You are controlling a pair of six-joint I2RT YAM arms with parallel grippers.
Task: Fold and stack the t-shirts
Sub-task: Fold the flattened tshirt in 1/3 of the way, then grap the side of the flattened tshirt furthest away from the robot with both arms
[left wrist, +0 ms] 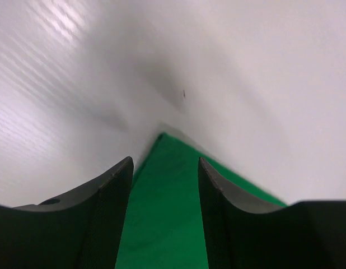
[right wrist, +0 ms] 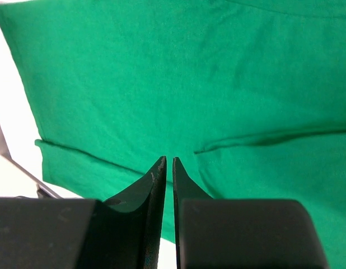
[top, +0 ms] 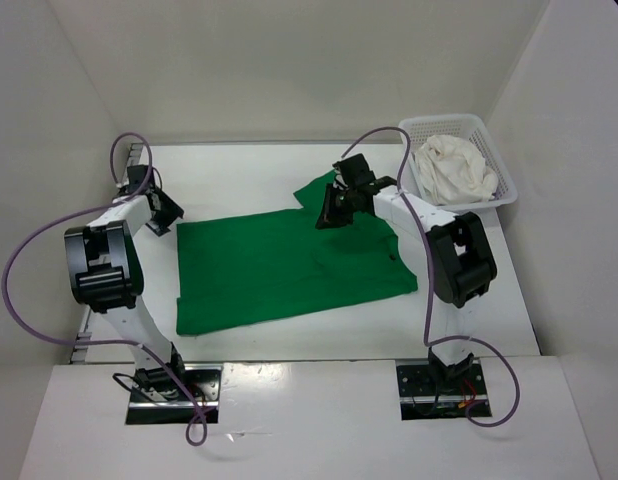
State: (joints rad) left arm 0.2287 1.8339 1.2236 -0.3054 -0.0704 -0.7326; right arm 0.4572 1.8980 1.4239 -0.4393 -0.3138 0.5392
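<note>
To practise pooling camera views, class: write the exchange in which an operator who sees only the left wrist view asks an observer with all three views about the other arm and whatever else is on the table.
Operator: My left gripper is open over a corner of the green t-shirt. What is the other arm doing?
Observer: The right gripper hangs over the shirt's far edge, jaws nearly closed with no cloth between them.
Operator: Is there anything besides that shirt?
Observer: A white mesh basket at the far right corner of the table holds bunched white cloth.
</note>
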